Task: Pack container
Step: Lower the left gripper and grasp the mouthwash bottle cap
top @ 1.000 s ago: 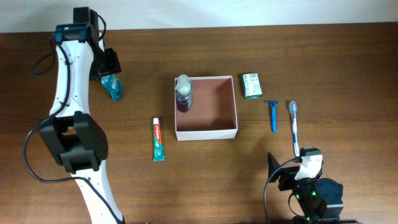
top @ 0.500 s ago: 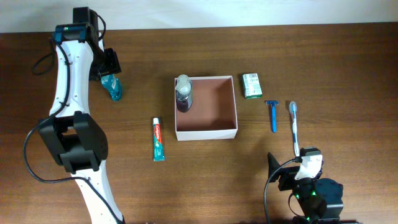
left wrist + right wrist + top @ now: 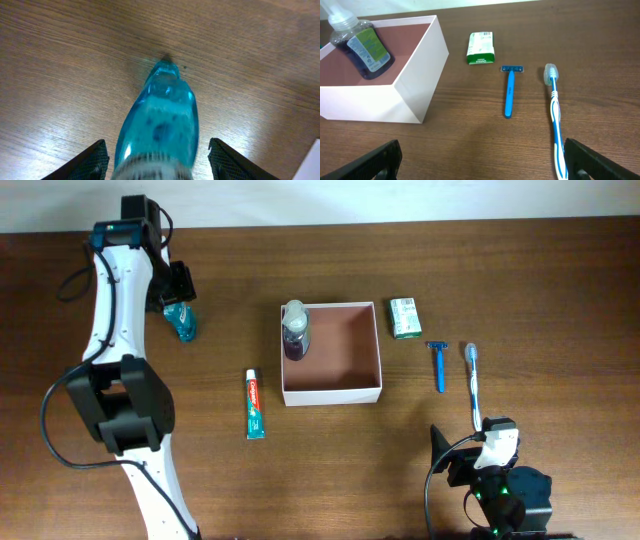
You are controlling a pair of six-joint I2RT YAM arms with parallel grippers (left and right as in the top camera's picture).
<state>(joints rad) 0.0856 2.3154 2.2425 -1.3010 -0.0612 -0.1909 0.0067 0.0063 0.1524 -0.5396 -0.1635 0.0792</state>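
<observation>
Right gripper (image 3: 481, 150) sits nearest, fingers spread wide with nothing between them. Further out is the container (image 3: 332, 393), with a bottle of purple liquid (image 3: 295, 330) in its far left corner. Way back left, the left gripper (image 3: 157, 145) straddles a blue bottle (image 3: 162, 115), gaps on both sides, not pinching.

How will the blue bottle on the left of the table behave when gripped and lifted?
The blue bottle appears to stand upright and looks rounded and glossy, so it may slip when gripped. It seems to be clear plastic holding liquid, so it is probably rather heavy for its size.
</observation>
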